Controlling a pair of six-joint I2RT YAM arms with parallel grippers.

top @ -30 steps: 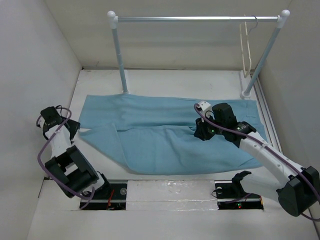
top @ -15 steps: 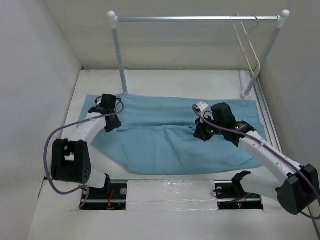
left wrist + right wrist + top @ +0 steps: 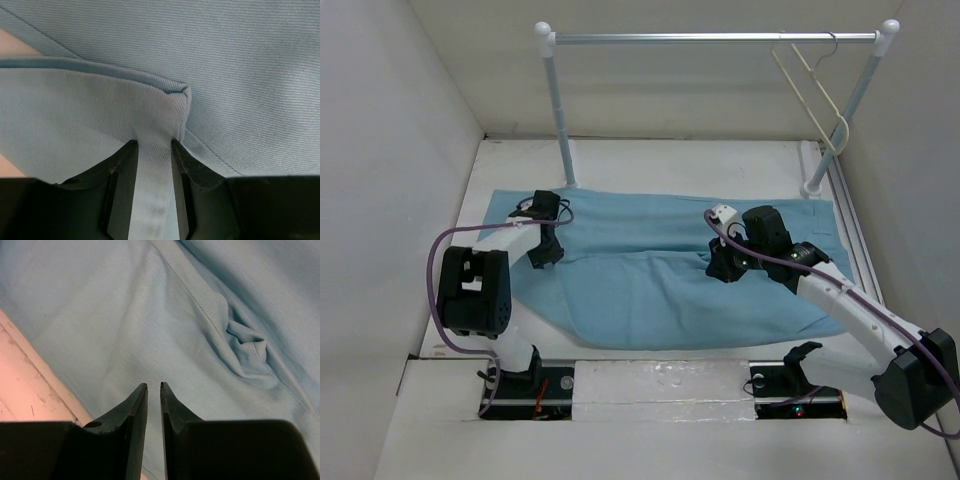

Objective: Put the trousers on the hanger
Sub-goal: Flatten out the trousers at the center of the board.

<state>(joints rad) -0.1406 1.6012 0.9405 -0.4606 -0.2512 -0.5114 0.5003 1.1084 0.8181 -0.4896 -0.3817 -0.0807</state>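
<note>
The light blue trousers point(image 3: 650, 270) lie spread flat across the table. My left gripper point(image 3: 545, 255) sits at their left end, where one layer folds over the other. In the left wrist view a strip of that folded cloth point(image 3: 155, 170) runs between the fingers, and the left gripper point(image 3: 154, 142) is still part open around it. My right gripper point(image 3: 720, 268) hovers over the middle of the trousers. In the right wrist view the right gripper point(image 3: 153, 385) shows a narrow gap with nothing in it, beside a small crumple point(image 3: 245, 347). The cream hanger point(image 3: 815, 95) hangs tilted at the rail's right end.
A silver rail point(image 3: 720, 38) on two white posts point(image 3: 560, 120) spans the back of the table. White walls close in on the left and right. A pale strip of table edge point(image 3: 30, 385) shows beside the cloth in the right wrist view.
My left arm swung in from the far left onto the trousers' left end and partly closed around the fold. The hanger has swung leftward on the rail. The right arm has barely moved.
</note>
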